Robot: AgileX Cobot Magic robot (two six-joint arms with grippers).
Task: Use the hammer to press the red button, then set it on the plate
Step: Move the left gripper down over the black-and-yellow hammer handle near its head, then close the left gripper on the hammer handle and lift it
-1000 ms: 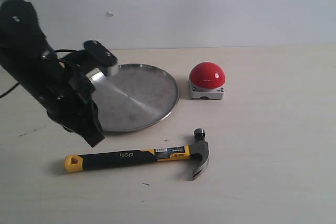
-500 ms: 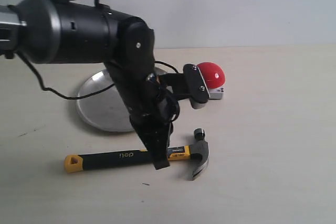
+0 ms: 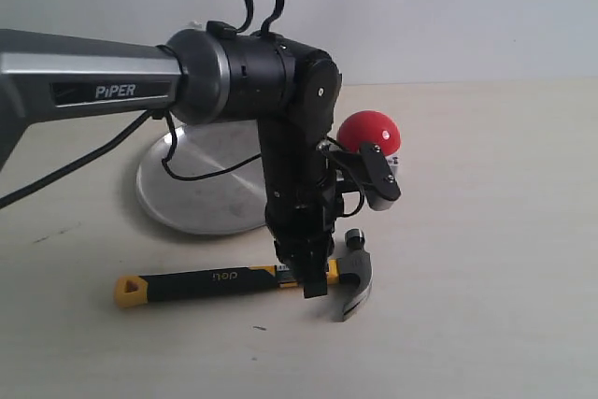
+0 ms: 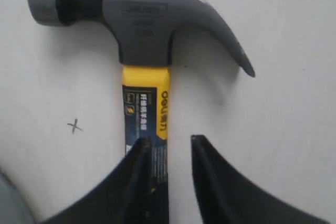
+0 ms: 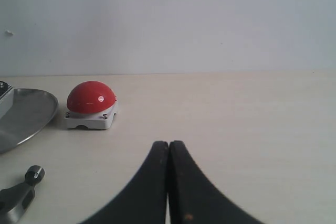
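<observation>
The hammer point(image 3: 215, 279) lies flat on the table, yellow end to the left and dark head to the right. My left gripper point(image 3: 313, 285) hangs over its yellow neck band, just behind the head. In the left wrist view the hammer point(image 4: 144, 30) fills the frame and the left gripper point(image 4: 168, 141) is open. One finger point(image 4: 140, 153) overlaps the handle and the other stands over bare table beside it. The red button point(image 3: 376, 128) sits behind the arm, and the plate point(image 3: 182, 203) lies to its left, partly hidden. My right gripper point(image 5: 169, 144) is shut on nothing, facing the red button point(image 5: 90, 97).
The left arm's black body and cable point(image 3: 201, 173) hang over the plate's right half. The right wrist view shows the plate's rim point(image 5: 31, 121) and the hammer's striking end point(image 5: 34, 173). A pale wall closes the table's back edge.
The left arm has swung right from over the plate to the hammer's neck, and its fingers have come down above the yellow band. The hammer has not moved.
</observation>
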